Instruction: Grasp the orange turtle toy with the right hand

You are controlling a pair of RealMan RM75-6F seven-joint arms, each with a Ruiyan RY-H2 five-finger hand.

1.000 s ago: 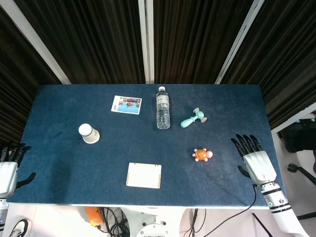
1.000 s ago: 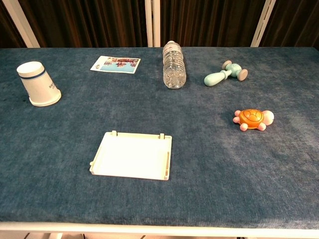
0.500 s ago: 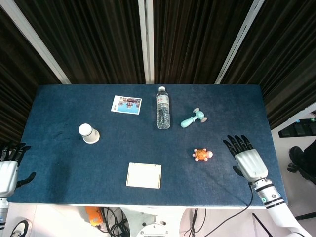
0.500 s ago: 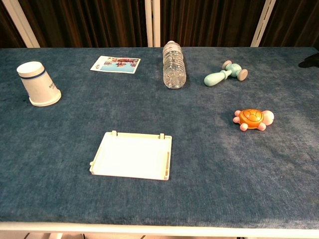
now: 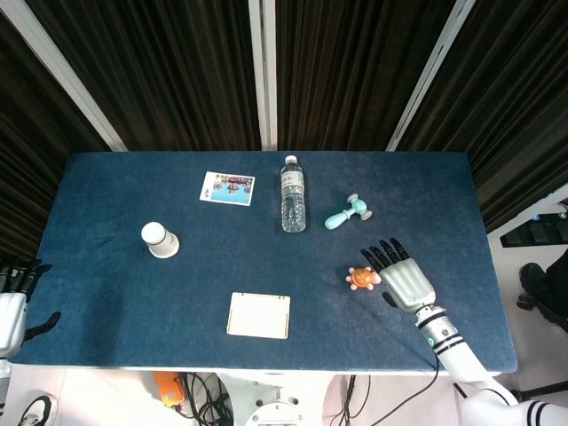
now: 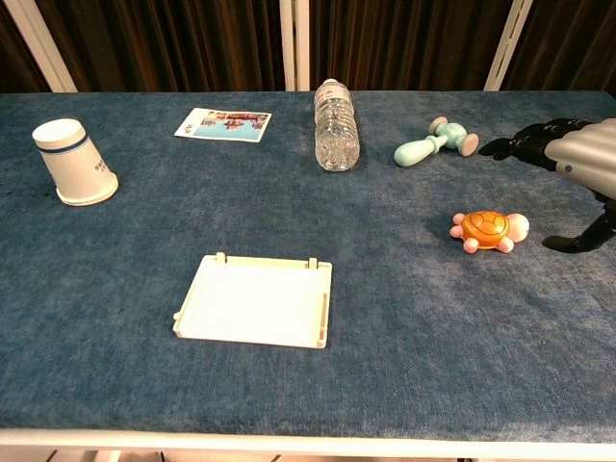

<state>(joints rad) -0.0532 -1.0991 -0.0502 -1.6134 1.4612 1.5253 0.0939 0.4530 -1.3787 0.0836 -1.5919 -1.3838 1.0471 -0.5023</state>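
Note:
The orange turtle toy (image 5: 362, 278) (image 6: 489, 230) with pink feet and head lies on the blue table at the right. My right hand (image 5: 401, 277) (image 6: 570, 166) hovers just right of it, fingers spread and pointing toward the far edge, holding nothing; the fingers (image 5: 380, 257) reach past the turtle's head. At the table's left edge my left hand (image 5: 12, 306) stays raised with its fingers apart and nothing in it; the chest view does not show it.
A teal toy hammer (image 5: 347, 213) (image 6: 435, 141) lies beyond the turtle. A water bottle (image 5: 293, 193) lies at centre back, a picture card (image 5: 227, 188) to its left. A paper cup (image 5: 160, 240) lies at the left, a white lid-like tray (image 5: 258, 315) at the front.
My right hand has moved leftward across the table from the right edge to just beside the turtle and now shows in the chest view. The left hand has barely moved.

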